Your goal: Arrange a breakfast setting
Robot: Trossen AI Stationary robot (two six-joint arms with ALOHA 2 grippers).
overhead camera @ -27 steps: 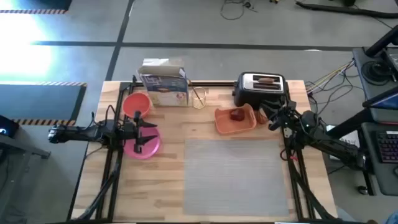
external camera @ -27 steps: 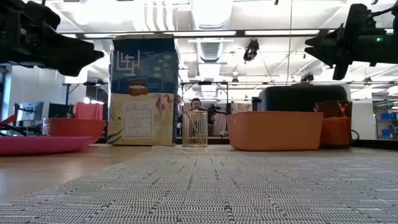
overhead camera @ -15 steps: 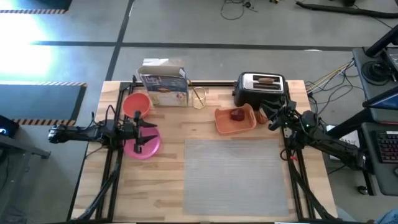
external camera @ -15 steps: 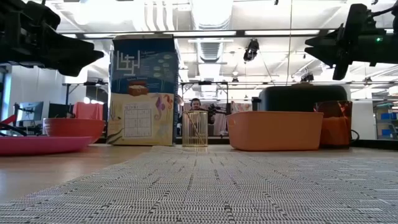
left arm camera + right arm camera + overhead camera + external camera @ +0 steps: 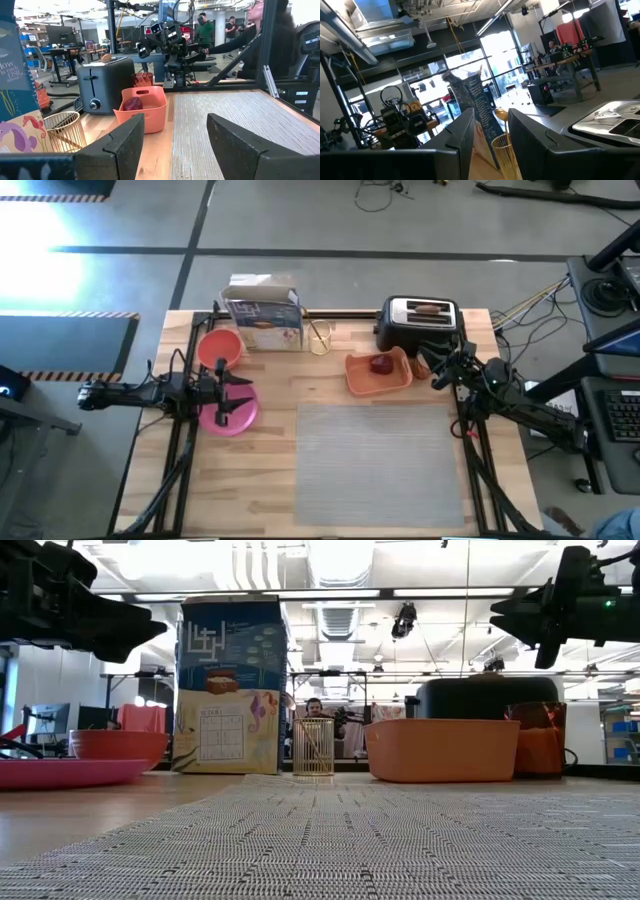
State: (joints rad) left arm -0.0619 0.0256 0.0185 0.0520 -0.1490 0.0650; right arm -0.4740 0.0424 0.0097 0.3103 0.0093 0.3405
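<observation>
Grey woven placemat (image 5: 380, 455) covers the near middle of the wooden bench (image 5: 270, 480), and nothing rests on it. At its far edge we see the rectangular orange tray (image 5: 378, 373) with the red apple (image 5: 381, 364) inside it; the black-and-silver toaster (image 5: 418, 323) stands just behind, a brown toast slice (image 5: 430, 308) showing in its slot. Just to the tray's right a small orange cup (image 5: 540, 739) stands near the toaster. Over on the left side of the bench lies the round pink plate (image 5: 236, 412), with the orange bowl (image 5: 220, 347) just behind it. A cereal box (image 5: 263, 320) stands at the back edge, and a gold wire basket (image 5: 319, 338) sits beside it. Our left hand (image 5: 232, 396) hovers above the pink plate with its fingers (image 5: 125, 140) spread apart and nothing between them. Our right hand (image 5: 436, 370) hangs in the air beside the cup and toaster, at the right end of the tray; its fingers (image 5: 462, 132) stand a narrow gap apart, and they pinch nothing. A person (image 5: 315, 708) is visible in the room beyond the bench.
</observation>
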